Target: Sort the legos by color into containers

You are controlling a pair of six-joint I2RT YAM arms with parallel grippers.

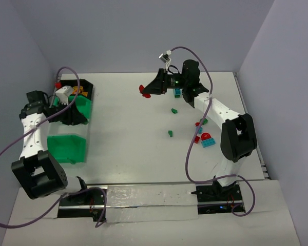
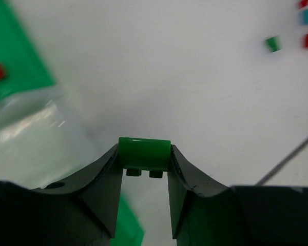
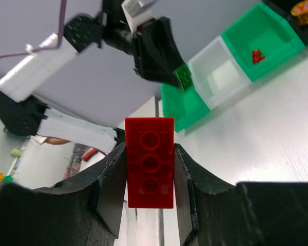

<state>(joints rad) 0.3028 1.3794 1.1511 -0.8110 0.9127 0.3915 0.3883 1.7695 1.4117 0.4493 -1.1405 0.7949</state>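
Gripping a small green plastic brick (image 2: 144, 151) in my left gripper (image 2: 145, 159) over the row of open plastic bins (image 1: 66, 151), and a flat red plastic brick (image 3: 149, 163) in my right gripper (image 3: 149, 154) well apart from them, I judge either narrow edge-hold may slip, dropping a brick astray.
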